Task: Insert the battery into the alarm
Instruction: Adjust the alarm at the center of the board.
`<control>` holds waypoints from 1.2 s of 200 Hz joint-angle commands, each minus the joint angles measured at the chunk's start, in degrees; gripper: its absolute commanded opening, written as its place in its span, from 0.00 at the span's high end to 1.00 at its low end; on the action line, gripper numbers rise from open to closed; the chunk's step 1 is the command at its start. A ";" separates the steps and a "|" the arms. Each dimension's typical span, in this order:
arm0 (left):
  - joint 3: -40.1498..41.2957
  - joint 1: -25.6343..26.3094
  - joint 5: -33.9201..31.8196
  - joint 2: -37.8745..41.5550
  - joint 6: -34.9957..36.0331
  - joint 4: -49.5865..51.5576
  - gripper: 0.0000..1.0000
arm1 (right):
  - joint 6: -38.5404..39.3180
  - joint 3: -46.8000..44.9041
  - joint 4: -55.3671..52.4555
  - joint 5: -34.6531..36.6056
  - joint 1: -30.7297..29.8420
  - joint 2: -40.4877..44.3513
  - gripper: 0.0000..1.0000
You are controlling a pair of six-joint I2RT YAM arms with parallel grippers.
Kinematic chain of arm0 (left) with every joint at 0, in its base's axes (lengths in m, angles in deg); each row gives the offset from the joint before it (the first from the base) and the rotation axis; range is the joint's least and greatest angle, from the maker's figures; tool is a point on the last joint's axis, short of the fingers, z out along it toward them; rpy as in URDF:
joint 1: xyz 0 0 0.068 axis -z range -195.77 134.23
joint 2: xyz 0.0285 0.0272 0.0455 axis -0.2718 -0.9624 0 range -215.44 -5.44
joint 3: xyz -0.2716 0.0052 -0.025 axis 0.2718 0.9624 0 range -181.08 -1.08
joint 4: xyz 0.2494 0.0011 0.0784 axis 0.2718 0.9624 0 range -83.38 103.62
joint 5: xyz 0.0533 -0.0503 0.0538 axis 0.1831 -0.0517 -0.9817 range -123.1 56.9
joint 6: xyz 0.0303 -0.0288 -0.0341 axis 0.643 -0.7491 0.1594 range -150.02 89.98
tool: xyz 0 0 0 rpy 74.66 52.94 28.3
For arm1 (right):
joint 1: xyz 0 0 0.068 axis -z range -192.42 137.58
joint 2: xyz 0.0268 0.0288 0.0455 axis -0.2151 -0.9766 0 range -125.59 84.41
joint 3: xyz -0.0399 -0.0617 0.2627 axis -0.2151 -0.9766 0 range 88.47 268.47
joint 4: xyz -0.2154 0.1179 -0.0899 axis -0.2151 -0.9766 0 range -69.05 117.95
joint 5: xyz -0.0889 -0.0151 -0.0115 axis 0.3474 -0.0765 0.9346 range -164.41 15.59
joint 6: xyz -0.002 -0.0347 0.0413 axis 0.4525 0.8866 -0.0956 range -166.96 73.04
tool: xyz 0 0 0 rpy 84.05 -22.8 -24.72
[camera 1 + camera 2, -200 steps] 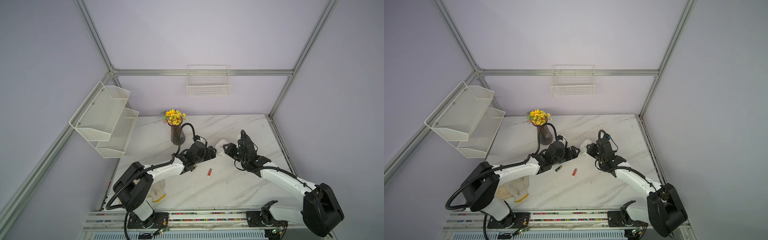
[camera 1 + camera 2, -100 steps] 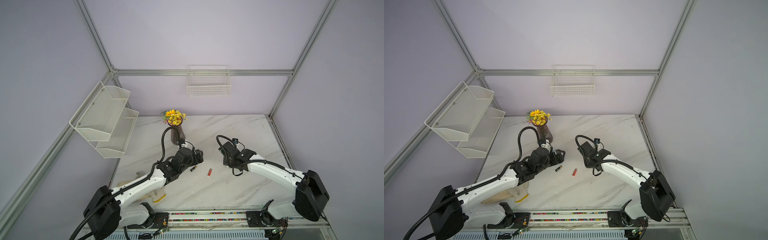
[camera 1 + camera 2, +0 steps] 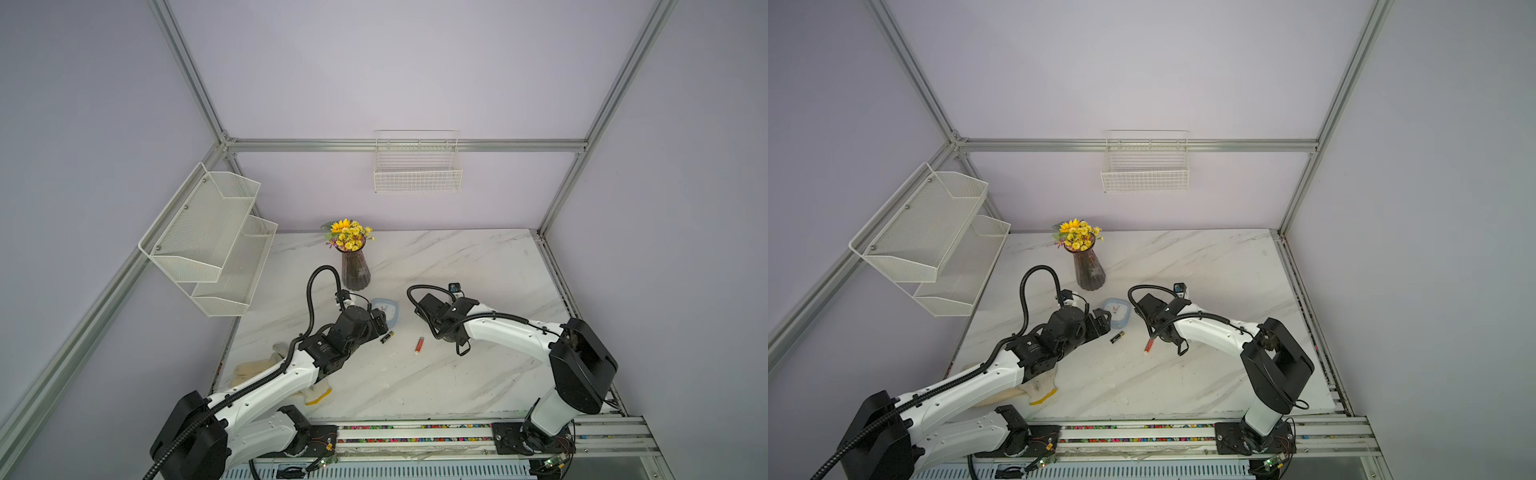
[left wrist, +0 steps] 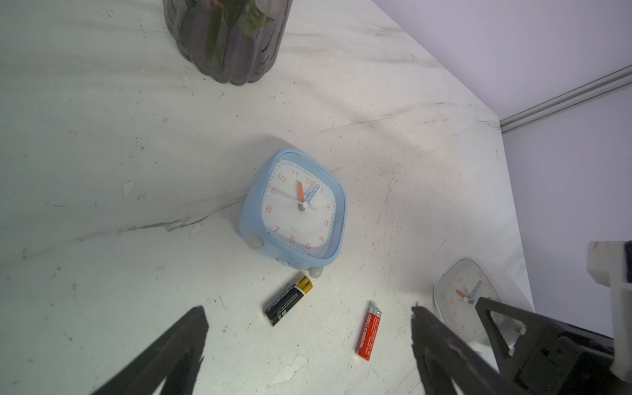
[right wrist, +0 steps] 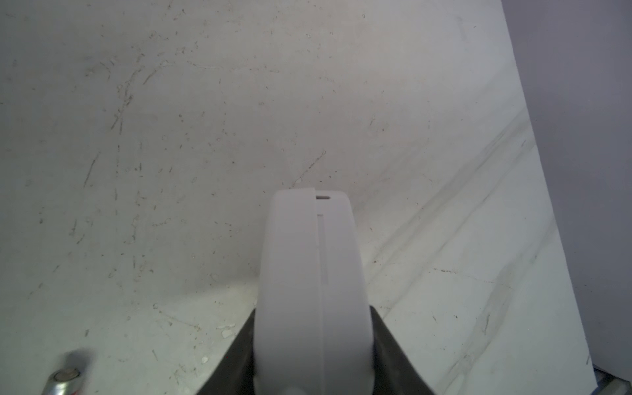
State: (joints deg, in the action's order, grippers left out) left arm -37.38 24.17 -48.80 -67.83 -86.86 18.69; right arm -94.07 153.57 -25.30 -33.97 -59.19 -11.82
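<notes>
A blue alarm clock lies face up on the marble table; both top views show it. Just in front of it lie a black battery with a gold end and a red battery. My left gripper hovers open over the black battery, holding nothing. My right gripper is shut on a white alarm clock, held edge-on just above the table; the left wrist view shows its face.
A dark vase of yellow flowers stands right behind the blue clock. A cream glove lies under the left arm at the table's left edge. White wire shelves and a wire basket hang on the walls.
My left gripper has drawn back from the middle towards the near left and opened a little wider. The right arm has folded inward and lowered the white clock beside the red battery.
</notes>
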 commanded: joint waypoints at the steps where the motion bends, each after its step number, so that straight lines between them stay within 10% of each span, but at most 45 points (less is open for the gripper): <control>1: 0.38 -0.55 -2.48 2.51 -1.56 -0.13 0.07 | -4.88 2.00 -8.16 4.16 -1.82 -4.14 1.00; 240: 2.74 -0.91 -1.26 2.30 -3.54 0.11 0.06 | -2.89 2.01 4.56 -5.29 -7.78 -7.63 0.44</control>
State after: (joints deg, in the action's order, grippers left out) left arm -33.86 23.61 -49.79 -65.05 -89.20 19.59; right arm -95.58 156.70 -23.44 -36.74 -66.60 -21.48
